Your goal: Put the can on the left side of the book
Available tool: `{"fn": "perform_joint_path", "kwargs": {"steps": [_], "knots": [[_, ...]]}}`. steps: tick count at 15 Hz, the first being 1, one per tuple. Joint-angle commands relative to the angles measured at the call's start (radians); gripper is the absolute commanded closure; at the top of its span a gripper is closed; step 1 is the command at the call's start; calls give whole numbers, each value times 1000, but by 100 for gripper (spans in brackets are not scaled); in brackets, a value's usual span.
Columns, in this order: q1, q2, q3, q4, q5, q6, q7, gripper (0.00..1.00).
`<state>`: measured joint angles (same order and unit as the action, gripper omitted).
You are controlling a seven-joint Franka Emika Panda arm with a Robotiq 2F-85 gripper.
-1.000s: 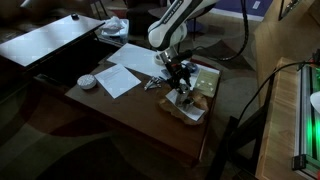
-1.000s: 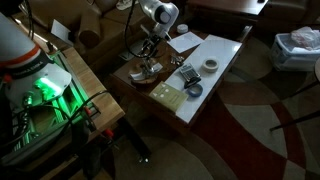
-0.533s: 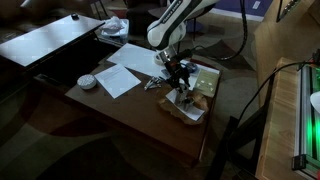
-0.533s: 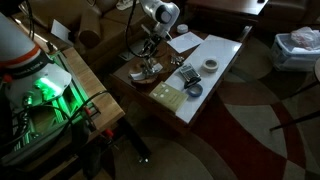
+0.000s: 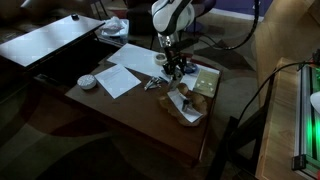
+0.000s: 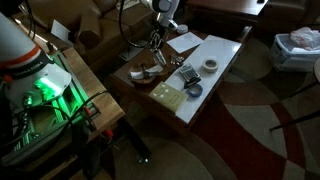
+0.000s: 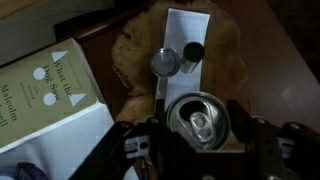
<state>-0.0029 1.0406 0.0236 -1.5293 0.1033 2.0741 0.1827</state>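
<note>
The can (image 7: 200, 122) is seen from above in the wrist view: a short, shiny, silvery-grey cylinder with a bright rim and a pull-tab lid. It sits between the dark jaws, which press against its two sides, closed to the can's width and holding it. In an exterior view the arm (image 5: 170, 20) stands upright over the far part of the desk (image 5: 125, 118), and the can appears lifted a little off the surface, though the can itself is too small to make out there. Below it lies a tan wooden tray (image 7: 130, 60) with a white paper strip (image 7: 187, 28), a small silvery round piece (image 7: 165, 63) and a small dark cylinder (image 7: 193, 51) on it. The book (image 7: 45, 100), yellowish-green with white triangles and print on its cover, lies flat just beside the tan tray, at the picture's left in the wrist view, and close to a desk edge (image 5: 205, 80). A white paper sheet (image 5: 120, 78) and a white round disc (image 5: 88, 81) lie well apart from it. The near stretch of the desk is bare brown wood up to its edge.
</note>
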Motion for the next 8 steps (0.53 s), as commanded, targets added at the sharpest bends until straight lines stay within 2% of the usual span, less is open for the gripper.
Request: {"fn": "perform_joint_path", "kwargs": {"steps": [1,4,8], "knots": [[8,6,-9,8,10,-4,-6,63],[7,-36,-66,-49,26,59,120,63],[-46,-105,-100,-158,83,96,172,63]]}}
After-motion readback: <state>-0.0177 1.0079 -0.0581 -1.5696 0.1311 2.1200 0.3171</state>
